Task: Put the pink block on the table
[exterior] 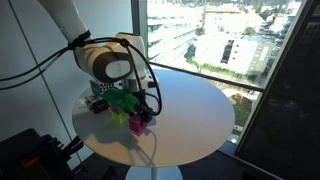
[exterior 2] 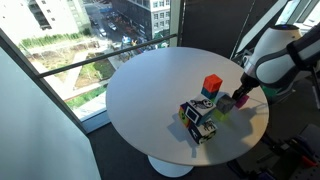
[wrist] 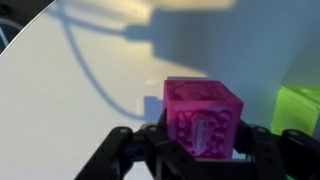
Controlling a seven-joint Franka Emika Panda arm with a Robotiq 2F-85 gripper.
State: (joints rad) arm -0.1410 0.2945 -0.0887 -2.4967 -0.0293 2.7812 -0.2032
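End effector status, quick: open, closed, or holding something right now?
End effector: half open and opening around the pink block, which sits between its fingers in the wrist view.

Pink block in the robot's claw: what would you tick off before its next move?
1. pink block sits between the fingers of the gripper: ok.
2. Block's underside resting on the table: cannot tell.
3. Bare tabletop around the block's landing spot: ok.
4. yellow-green cube apart from the block: ok, but close.
5. red cube on its stack stands away from the gripper: ok.
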